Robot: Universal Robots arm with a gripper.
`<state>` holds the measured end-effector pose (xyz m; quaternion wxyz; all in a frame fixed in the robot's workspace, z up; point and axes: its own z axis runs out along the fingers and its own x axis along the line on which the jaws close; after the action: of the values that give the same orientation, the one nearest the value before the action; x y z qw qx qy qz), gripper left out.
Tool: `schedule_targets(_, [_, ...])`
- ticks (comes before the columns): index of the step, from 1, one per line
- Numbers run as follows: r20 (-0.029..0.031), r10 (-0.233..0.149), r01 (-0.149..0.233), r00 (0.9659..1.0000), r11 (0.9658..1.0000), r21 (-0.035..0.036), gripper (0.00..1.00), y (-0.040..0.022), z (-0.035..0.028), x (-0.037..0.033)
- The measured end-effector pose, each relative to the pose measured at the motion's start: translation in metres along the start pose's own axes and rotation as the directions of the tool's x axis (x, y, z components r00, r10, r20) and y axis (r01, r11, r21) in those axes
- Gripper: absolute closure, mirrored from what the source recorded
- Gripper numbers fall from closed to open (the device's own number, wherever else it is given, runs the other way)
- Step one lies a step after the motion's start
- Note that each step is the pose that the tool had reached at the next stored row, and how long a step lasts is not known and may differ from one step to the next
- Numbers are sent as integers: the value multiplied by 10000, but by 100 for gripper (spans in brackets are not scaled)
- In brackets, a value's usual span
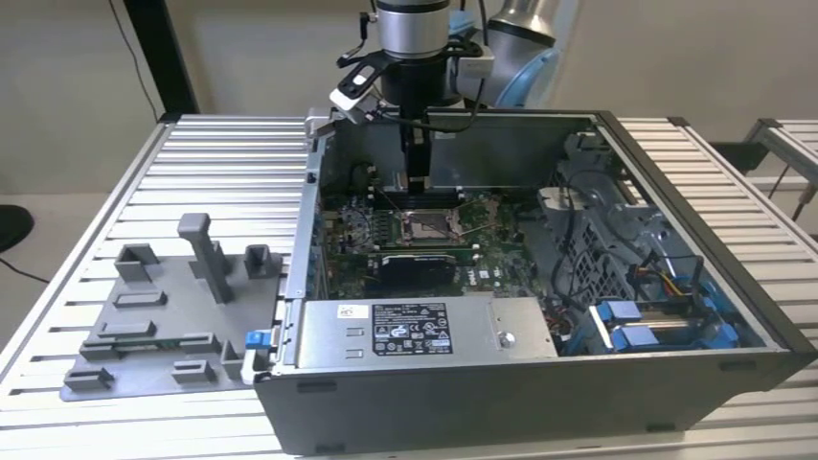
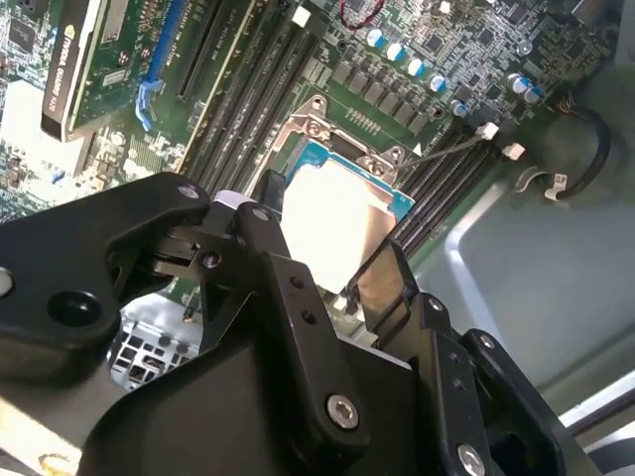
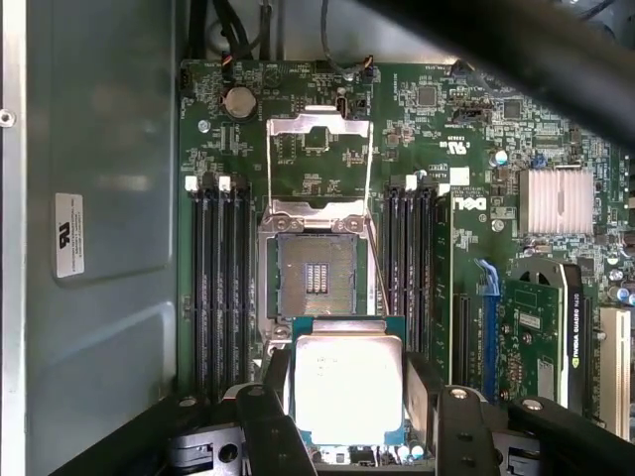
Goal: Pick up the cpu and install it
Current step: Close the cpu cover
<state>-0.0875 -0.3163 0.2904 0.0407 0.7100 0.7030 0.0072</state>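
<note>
Cpu (image 3: pixel 347 389) is hanging clamped by two opposite edges between the jaws of the gripper (image 1: pixel 417 184). It is hovering over the middle of the motherboard (image 3: pixel 437 129), just beside the socket (image 3: pixel 316 278) rather than in it. Pickup is looking done and seating is remaining: the socket is lying bare, its load plate (image 3: pixel 319 121) standing flipped open. The chip is lying flat, metal top facing up. Being square, it is showing no long axis, and its edges are running parallel to the socket's.

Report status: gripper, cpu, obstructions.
Gripper inside the computer case, fingers shut on the cpu. Cpu not yet in the socket. Socket frame open, nothing lying on the socket.
</note>
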Motion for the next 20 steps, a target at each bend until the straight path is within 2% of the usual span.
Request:
schedule_targets(9, [19,-1,1,10000,10000,-1,100,0,-1,0])
schedule_targets(13, [-2,2,-2,10000,10000,0,100,9,2,11])
schedule_targets(17, [-4,1,-1,10000,10000,16,100,153,22,55])
schedule_targets(19, [-3,-1,1,10000,10000,44,100,234,47,60])
schedule_targets(20, [-6,0,0,10000,10000,45,100,253,66,61])
